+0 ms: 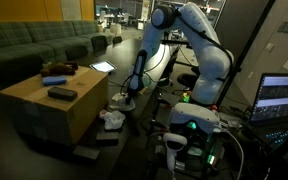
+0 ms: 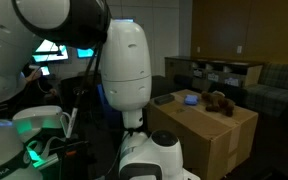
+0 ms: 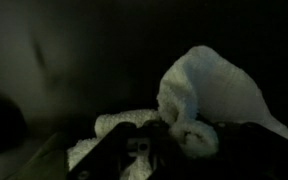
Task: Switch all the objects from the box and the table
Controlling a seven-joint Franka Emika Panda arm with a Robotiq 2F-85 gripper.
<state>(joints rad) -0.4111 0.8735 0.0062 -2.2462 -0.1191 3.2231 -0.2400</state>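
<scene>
Several small things sit on top of the large tan cardboard box (image 1: 44, 112): a dark flat rectangular block (image 1: 61, 93) and, in an exterior view, a small blue flat item (image 2: 191, 98) next to a brownish lump (image 2: 220, 102) that I cannot identify. My hand (image 1: 127, 101) is down low beside the box, at the crumpled white cloth rags (image 1: 112, 118). The rags lie on what I take to be the long black matte bench (image 3: 74, 60).

In the wrist view the rags fill the lower right and one fold bunches right up against my hand. That picture is dark, but my hand is clamped on cloth.

I judge the step to be picking a rag off the bench so it can go over to the box. I now have a pinch on a fold. Then I lift straight up until the trailing cloth hangs free, carry it above the box's near edge, and release on a bare patch clear of the block. A loose grip would let the cloth slip and drag.
</scene>
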